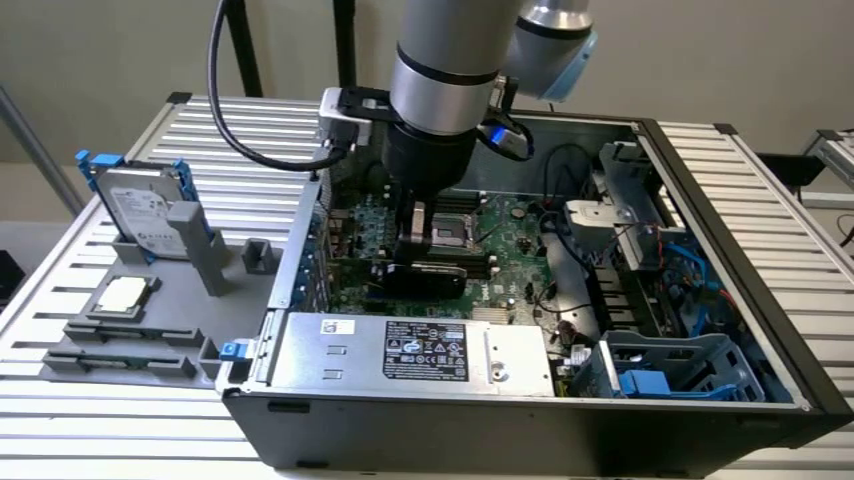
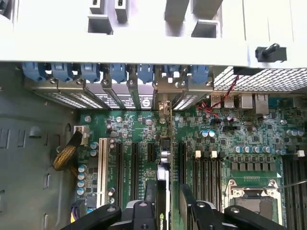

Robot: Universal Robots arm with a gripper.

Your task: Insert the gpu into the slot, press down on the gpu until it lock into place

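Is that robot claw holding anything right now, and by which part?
The gripper appears to hold nothing; its fingers are part open over the gpu, a black card standing on edge over the green circuit board.

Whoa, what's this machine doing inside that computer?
A robot arm is inside an open computer case. Its end effector is down over the gpu, a thin black card standing on edge over the green motherboard, in line with the expansion slots. Whether the card is fully seated can't be told.

The gpu [image 2: 163, 191] hides the slot under it
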